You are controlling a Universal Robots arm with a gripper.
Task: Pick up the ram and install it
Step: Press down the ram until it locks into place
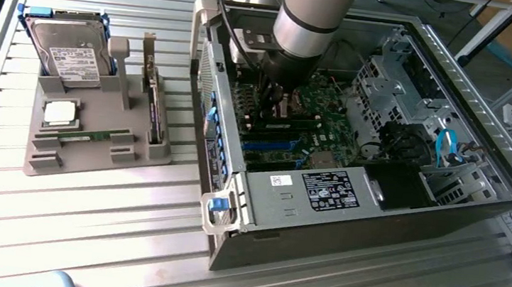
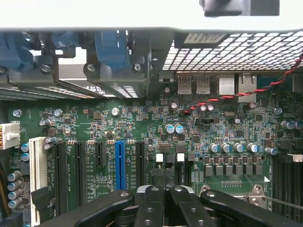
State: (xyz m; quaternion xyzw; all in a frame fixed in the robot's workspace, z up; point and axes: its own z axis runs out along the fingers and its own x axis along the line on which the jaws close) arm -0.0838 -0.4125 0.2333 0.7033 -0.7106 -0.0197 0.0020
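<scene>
The black two-fingered gripper [image 2: 163, 198] hangs closed inside the open dark computer case [image 1: 372, 220], low over the green motherboard [image 2: 142, 127]; it seemingly holds nothing; the thin green ram stick [image 1: 93, 135] lies well apart on the grey parts tray [image 1: 73, 160], toward the exterior view's left, its long axis roughly across that view.

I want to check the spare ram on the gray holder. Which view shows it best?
The exterior view: the ram lies flat in the gray holder, beside the computer case. The wrist view looks at the motherboard instead.
</scene>
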